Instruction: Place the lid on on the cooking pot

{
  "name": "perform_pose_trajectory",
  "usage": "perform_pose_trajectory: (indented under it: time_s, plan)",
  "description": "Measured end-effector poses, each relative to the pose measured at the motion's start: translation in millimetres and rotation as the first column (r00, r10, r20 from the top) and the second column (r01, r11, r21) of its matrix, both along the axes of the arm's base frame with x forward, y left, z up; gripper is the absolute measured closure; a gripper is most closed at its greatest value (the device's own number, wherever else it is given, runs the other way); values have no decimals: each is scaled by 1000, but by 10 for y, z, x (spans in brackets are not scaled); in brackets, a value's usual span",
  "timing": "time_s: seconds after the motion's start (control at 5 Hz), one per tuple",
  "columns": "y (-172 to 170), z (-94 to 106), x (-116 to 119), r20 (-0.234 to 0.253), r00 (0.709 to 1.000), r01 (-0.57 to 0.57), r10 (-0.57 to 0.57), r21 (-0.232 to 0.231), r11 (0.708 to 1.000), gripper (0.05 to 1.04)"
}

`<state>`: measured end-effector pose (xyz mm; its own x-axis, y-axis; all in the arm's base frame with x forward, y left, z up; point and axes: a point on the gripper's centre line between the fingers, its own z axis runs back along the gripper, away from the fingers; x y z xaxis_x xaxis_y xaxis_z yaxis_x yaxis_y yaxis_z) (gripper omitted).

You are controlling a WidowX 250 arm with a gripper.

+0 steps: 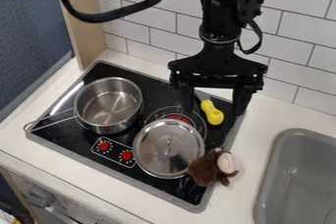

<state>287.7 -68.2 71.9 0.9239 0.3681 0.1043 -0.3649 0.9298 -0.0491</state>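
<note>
My gripper (pixel 213 107) hangs over the back right part of the stove, its two fingers wide apart with nothing held between them. The silver lid (pixel 157 156) lies on the front right of the black cooktop, handle up, in front and to the left of the gripper. On the left of the cooktop stands the steel pot (pixel 110 106), uncovered and empty, its long handle pointing to the lower left. The lid is beside the pot, on its lower right.
A yellow-handled object (pixel 212 113) lies near the gripper's fingers at the back right of the stove (pixel 59 148). A brown plush toy (pixel 209 169) touches or nearly touches the lid's right side. The grey sink (pixel 298 179) is at the right, and a tiled wall rises behind.
</note>
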Motion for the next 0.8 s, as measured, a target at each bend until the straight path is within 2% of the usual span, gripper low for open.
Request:
perform_pose_trajectory:
  time_s: [0.2,0.6,0.8]
  plan:
    - [4,-83,-35,-27,1000,0,0,6,1000,83]
    - [222,-302,-46,-29,999,-40,41,46,998,83]
    - [321,-426,-70,-38,999,-36,38,50,998,83]
